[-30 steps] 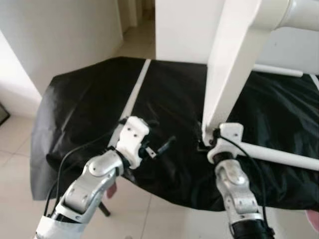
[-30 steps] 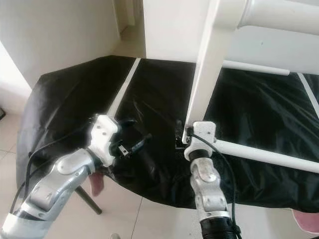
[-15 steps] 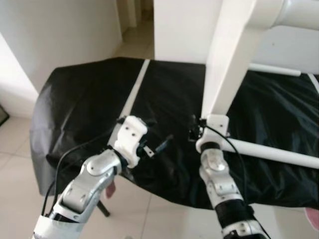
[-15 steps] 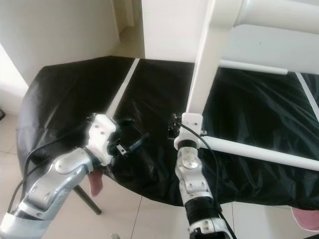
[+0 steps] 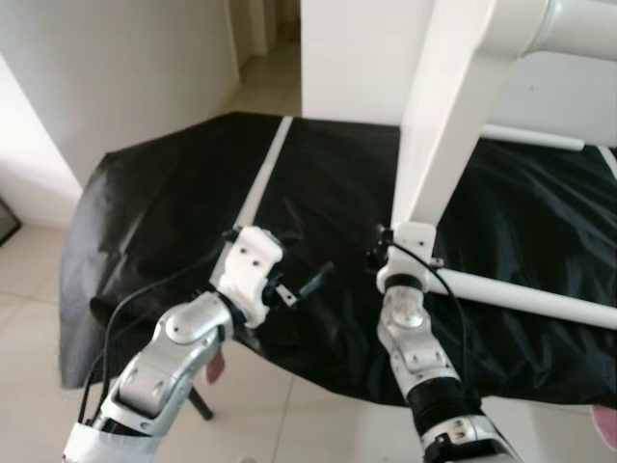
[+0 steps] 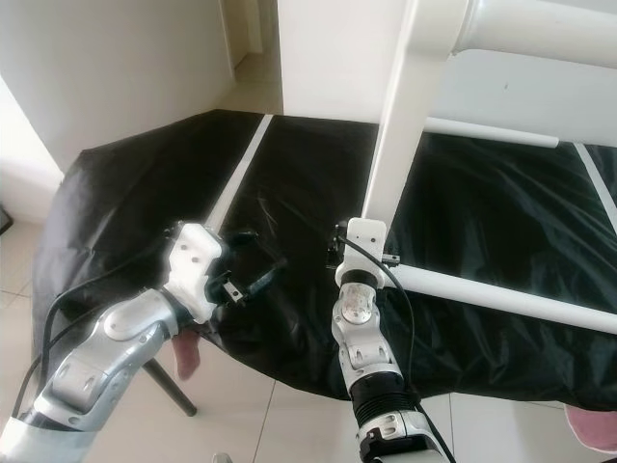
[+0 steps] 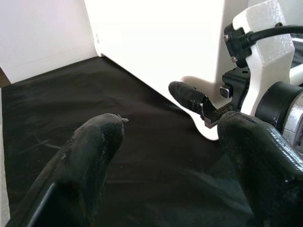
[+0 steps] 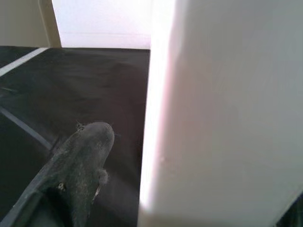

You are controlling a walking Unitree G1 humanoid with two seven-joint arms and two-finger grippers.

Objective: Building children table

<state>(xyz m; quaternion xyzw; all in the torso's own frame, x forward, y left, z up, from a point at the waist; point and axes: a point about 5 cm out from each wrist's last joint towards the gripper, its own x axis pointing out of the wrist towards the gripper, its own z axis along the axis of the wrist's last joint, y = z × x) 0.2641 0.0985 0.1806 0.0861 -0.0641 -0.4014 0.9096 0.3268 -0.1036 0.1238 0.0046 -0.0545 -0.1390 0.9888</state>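
White table leg (image 5: pixel 439 145) stands upright on the black cover (image 5: pixel 174 212), foot at my one o'clock. My right gripper (image 5: pixel 378 253) has slid left, to just in front of the foot, and straddles it, unclamped. My left gripper (image 5: pixel 307 286), at eleven o'clock, hovers open, so assembly waits on a firm grasp.
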